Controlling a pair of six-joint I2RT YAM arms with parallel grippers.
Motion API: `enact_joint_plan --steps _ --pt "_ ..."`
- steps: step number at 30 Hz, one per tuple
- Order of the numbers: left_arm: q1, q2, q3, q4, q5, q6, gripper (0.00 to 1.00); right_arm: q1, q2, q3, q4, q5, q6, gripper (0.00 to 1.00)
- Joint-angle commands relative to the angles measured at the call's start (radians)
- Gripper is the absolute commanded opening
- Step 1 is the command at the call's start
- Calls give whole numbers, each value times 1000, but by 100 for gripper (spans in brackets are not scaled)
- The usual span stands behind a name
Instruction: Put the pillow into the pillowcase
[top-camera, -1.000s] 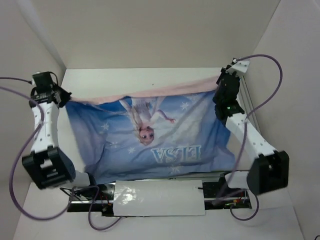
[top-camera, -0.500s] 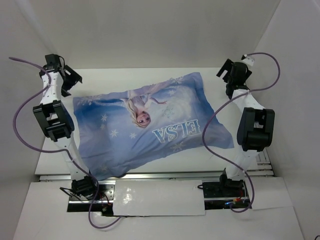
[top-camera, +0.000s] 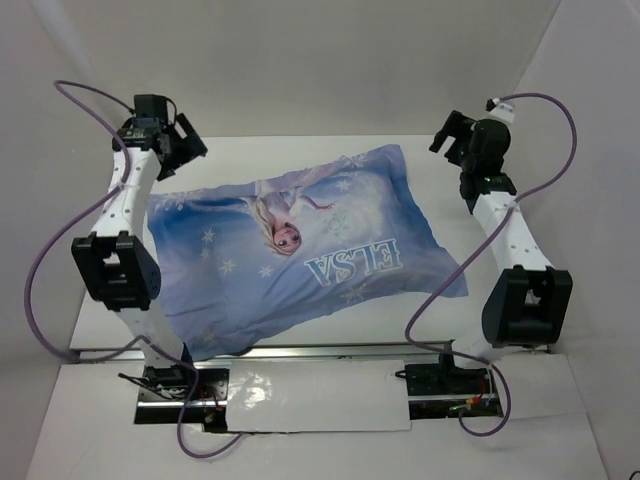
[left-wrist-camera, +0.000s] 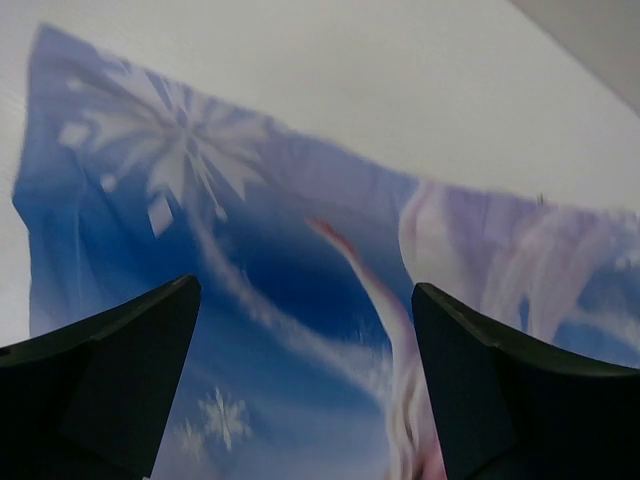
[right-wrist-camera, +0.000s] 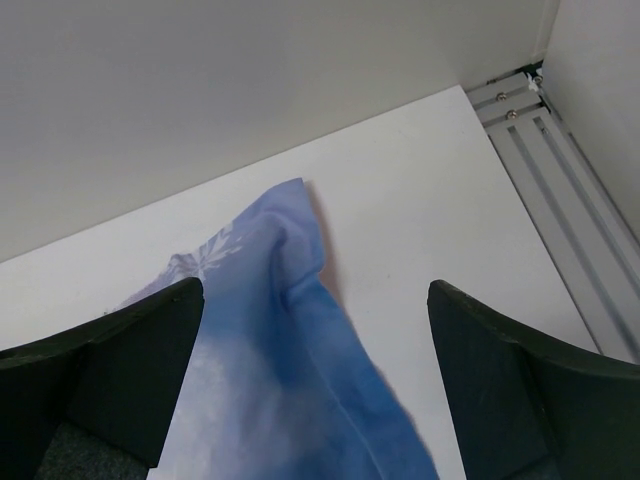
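A plump blue fabric pillowcase (top-camera: 300, 255) bearing white "ELSA" lettering lay across the middle of the white table (top-camera: 250, 160), its long axis running left to right and the word upside down from above. The left gripper (top-camera: 188, 148) and right gripper (top-camera: 448, 135) hovered over the table's far corners, jaws wide, holding nothing. The right wrist view and the top external view both showed the table's metal edge rail (right-wrist-camera: 560, 185).

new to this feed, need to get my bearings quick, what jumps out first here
The blue pillowcase, with its Elsa figure and upside-down ELSA lettering, lies plump across the middle of the white table. The left tool and right tool hang open near its far corners, holding nothing.
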Motion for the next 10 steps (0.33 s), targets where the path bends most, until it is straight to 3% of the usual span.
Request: enact_joint_plan --steps 1,5,10 --pt "-76 -246 -132 -10 -42 10 100 -6 -95 -34 -114 -7 5 100" --pt "-191 -504 -458 65 -48 -47 100 -6 -232 -123 -129 13 5 100" --pt "-259 -681 -574 53 -90 -82 100 -15 -320 -189 -103 -18 2 100"
